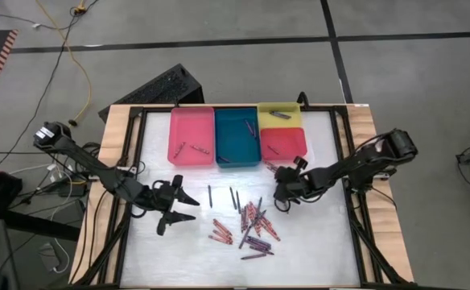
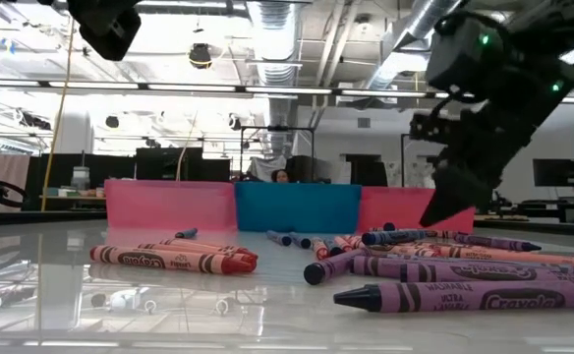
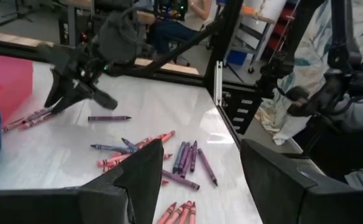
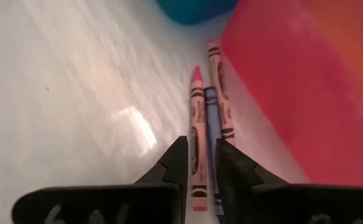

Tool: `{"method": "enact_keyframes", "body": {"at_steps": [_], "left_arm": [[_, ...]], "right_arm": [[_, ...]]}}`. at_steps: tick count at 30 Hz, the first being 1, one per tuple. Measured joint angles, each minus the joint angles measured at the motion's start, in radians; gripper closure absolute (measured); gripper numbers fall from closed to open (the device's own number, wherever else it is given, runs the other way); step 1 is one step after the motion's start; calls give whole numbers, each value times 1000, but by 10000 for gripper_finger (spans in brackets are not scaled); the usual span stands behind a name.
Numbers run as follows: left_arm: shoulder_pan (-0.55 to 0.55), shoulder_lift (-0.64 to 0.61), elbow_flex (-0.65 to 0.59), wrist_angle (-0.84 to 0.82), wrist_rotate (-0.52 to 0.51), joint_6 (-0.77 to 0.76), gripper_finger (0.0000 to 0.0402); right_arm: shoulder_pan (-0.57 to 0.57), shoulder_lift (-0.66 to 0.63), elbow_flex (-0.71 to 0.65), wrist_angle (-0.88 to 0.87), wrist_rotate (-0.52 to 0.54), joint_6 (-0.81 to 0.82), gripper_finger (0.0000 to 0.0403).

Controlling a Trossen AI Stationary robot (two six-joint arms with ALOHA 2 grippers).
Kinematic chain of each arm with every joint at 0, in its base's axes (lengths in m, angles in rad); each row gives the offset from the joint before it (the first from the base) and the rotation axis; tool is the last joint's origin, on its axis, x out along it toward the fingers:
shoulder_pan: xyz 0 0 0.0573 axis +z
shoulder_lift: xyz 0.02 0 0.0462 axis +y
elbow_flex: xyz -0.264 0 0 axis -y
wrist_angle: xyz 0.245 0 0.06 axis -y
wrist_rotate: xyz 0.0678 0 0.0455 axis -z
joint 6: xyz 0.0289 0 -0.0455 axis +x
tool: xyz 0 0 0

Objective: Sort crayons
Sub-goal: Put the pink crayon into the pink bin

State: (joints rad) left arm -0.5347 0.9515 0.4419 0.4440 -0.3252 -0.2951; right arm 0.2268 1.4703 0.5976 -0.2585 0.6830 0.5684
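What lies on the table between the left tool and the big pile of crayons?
In the high view, three dark crayons lie singly on the white table between the open left tool and the pile of crayons; otherwise that stretch is bare.

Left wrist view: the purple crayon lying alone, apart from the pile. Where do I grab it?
Grip the crayon mid-length, on the wrapper, coming straight down with the jaws set across its long axis. It lies flat on the table, so there is no way under it. Both long sides are clear of the pile, so each jaw has room.
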Motion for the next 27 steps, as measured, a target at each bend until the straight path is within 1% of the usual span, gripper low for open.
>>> {"method": "enact_keyframes", "body": {"at_steps": [5, 10, 14, 20, 27], "left_arm": [[-1, -5, 0, -23, -5, -2, 198], [-1, -5, 0, -38, -9, -5, 198], [-1, -5, 0, -37, -12, -5, 198], [-1, -5, 0, -37, -12, -5, 198], [-1, -5, 0, -38, -12, -5, 198]], "right_arm": [[0, 65, 1, 18, -2, 4, 327], [3, 92, 2, 63, -29, 7, 328], [24, 79, 2, 88, -50, 3, 328], [57, 34, 1, 91, -117, -3, 327], [82, 8, 2, 92, -101, -3, 327]]}}
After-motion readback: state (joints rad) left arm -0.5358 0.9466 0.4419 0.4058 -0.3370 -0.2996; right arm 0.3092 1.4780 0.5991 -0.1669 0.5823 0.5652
